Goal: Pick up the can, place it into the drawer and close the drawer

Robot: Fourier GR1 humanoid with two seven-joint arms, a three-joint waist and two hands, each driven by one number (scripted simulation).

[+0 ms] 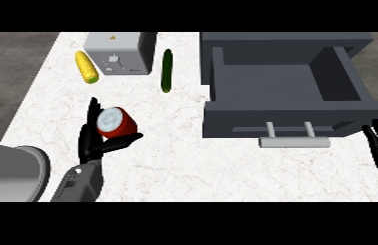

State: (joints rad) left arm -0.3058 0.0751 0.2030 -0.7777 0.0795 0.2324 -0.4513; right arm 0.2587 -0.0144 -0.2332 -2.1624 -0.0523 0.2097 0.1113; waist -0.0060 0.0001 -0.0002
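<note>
The left hand [94, 139] is low on the left side of the white marbled surface [184, 154]. Its black fingers [93, 114] and thumb are open on either side of a red can [115, 123] with a silver top. The can is tilted, with its silver top turned up and to the left. It sits between the fingers and thumb, well apart from the drawer.

The grey drawer [284, 101] is on the right side, and it is pulled open. You can see its flat bottom and its walls. On its front is a light grey handle [293, 142] on two short posts.

The right hand [370, 139] shows only a little at the right edge, just beside the front corner of the drawer. Only thin black fingers show there, and I cannot tell if they are spread or pressed together.

At the back of the surface stands a silver toaster [118, 53]. A yellow corn cob [86, 67] lies just to its left. A dark green cucumber [167, 70] lies just to its right, between the toaster and the drawer.

A round grey pot [22, 171] shows at the lower left edge, near the left forearm.
</note>
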